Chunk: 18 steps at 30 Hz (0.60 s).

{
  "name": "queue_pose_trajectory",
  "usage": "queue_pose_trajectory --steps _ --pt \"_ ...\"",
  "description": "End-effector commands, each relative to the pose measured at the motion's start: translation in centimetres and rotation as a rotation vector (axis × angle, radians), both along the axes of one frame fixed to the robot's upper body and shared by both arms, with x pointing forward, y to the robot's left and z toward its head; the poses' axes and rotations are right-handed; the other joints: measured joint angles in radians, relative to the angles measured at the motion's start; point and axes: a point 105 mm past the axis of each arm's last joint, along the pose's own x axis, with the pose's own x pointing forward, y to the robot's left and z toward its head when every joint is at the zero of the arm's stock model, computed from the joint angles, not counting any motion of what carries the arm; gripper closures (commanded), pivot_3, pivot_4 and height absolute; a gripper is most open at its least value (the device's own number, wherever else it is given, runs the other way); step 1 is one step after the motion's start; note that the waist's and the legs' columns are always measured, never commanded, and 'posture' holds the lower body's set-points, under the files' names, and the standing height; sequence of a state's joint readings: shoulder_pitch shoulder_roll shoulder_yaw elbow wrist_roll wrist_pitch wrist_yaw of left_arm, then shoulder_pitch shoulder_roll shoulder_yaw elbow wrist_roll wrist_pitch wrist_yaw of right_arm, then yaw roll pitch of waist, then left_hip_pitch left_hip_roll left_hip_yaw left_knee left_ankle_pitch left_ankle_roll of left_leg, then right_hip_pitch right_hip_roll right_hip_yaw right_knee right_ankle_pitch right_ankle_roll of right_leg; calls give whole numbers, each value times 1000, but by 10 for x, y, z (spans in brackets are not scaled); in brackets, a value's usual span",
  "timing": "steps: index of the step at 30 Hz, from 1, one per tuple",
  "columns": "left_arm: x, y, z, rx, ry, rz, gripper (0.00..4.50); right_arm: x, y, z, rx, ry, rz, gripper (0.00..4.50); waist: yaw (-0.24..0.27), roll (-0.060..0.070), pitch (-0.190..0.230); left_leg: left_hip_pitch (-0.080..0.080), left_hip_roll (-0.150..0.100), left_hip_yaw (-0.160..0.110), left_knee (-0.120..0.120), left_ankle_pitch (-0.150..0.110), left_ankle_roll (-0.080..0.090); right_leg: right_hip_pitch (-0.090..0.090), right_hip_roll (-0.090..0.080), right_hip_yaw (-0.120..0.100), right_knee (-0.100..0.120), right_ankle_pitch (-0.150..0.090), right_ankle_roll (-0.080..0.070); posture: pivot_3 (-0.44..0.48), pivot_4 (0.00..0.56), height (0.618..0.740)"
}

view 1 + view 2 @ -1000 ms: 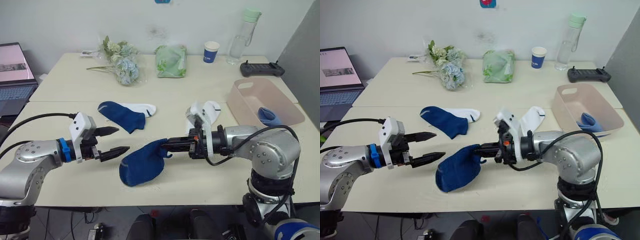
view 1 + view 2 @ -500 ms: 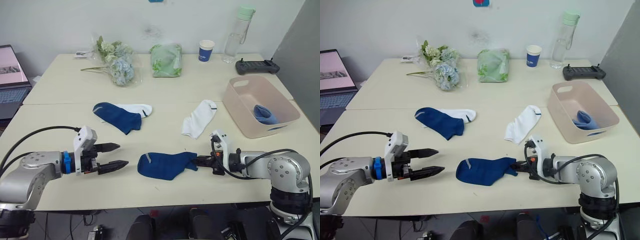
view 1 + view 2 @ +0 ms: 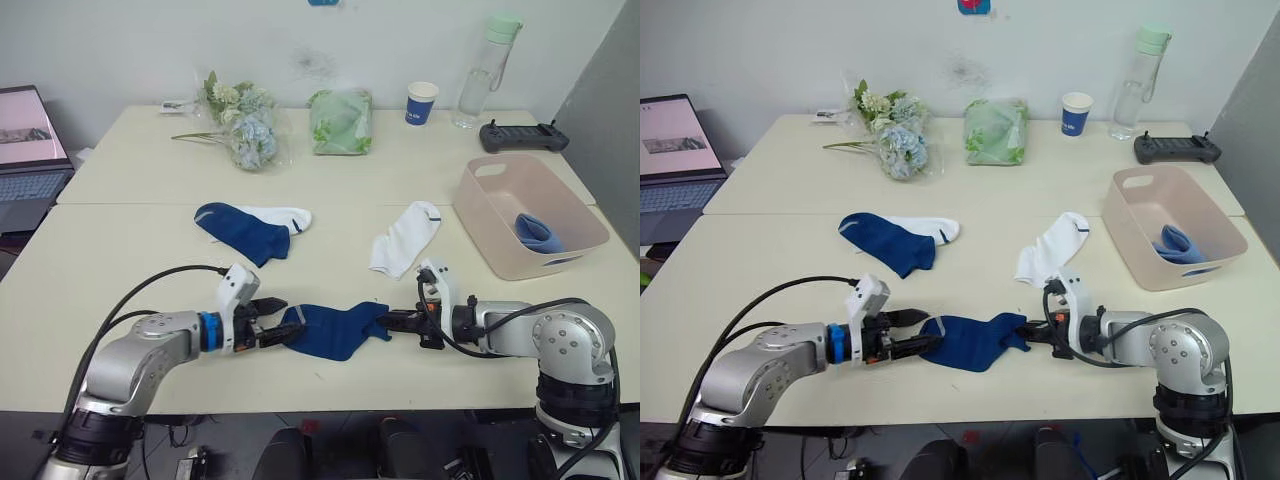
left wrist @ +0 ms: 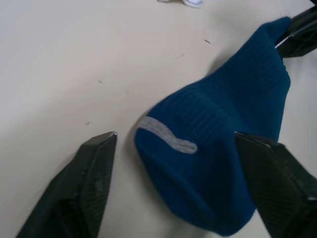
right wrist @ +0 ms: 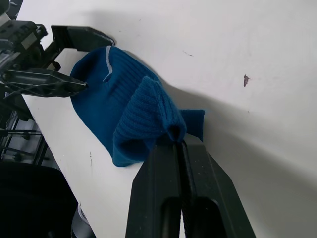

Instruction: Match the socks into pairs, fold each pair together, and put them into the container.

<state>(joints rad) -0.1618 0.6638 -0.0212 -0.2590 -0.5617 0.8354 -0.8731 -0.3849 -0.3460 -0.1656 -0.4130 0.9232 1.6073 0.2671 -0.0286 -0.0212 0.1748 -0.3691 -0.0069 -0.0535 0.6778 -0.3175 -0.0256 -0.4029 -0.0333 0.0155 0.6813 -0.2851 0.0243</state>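
Since half a second ago, left gripper (image 3: 276, 327) brought in across the table (image 3: 120, 250) to the free end of the navy sock (image 3: 335, 329); earlier well apart from it, now spread open with one black finger on either side of the end that bears the grey stripe, as seen from the left wrist. Whether the fingers touch the fabric cannot be told. Right gripper (image 3: 390, 321) brought lower, clamped shut on the opposite end of the same sock, with a bunched fold pinched between its fingers in the right wrist view. Sock itself now lying flat.

Beyond the left gripper, farther from the robot: a second navy sock (image 3: 240, 230) lying over part of a white sock (image 3: 285, 215), the two touching. Just beyond the right gripper: another white sock (image 3: 405, 238), close but apart from the held one. Out past the right gripper, toward the robot's right: the pink container (image 3: 490, 225), with a light blue sock (image 3: 540, 232) inside. Off the left side of the table: a laptop. Along the far side of the table: a bunch of flowers (image 3: 240, 125), a green bag (image 3: 342, 120), a blue paper cup (image 3: 422, 102), a clear bottle (image 3: 482, 70) and a black controller (image 3: 524, 137). Nothing lying between either gripper and the held sock.

Held navy sock stretched with its long axis running from one gripper to the other, straight across in front of the robot, striped end toward the left gripper, pinched end toward the right.
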Motion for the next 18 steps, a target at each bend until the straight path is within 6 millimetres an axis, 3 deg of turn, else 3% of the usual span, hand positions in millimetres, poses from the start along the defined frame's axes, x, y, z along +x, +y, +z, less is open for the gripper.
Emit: queue_pose_trajectory --steps 1,9,15,18 --pt "-13 -12 -3 21 24 -75 1894 -1 1 11 0 -48 10 4500 -1 0 0 0 0 0 0 0 0 0 0 0 0 0 0 0 150 740" --pt "-13 -4 3 9 -24 -48 4476 -8 -2 13 45 -26 40 4500 -1 0 0 0 0 0 0 0 0 0 0 0 0 0 0 0 150 740" --pt "-26 23 17 0 -29 -40 4492 -36 -2 11 64 59 183 4500 0 0 0 0 1 0 0 0 0 -1 0 0 -1 0 0 0 150 740" --pt "-37 30 14 29 7 -70 4492 -47 2 5 82 111 209 4500 -1 0 0 0 1 0 0 0 0 0 1 0 -1 0 0 0 150 740"
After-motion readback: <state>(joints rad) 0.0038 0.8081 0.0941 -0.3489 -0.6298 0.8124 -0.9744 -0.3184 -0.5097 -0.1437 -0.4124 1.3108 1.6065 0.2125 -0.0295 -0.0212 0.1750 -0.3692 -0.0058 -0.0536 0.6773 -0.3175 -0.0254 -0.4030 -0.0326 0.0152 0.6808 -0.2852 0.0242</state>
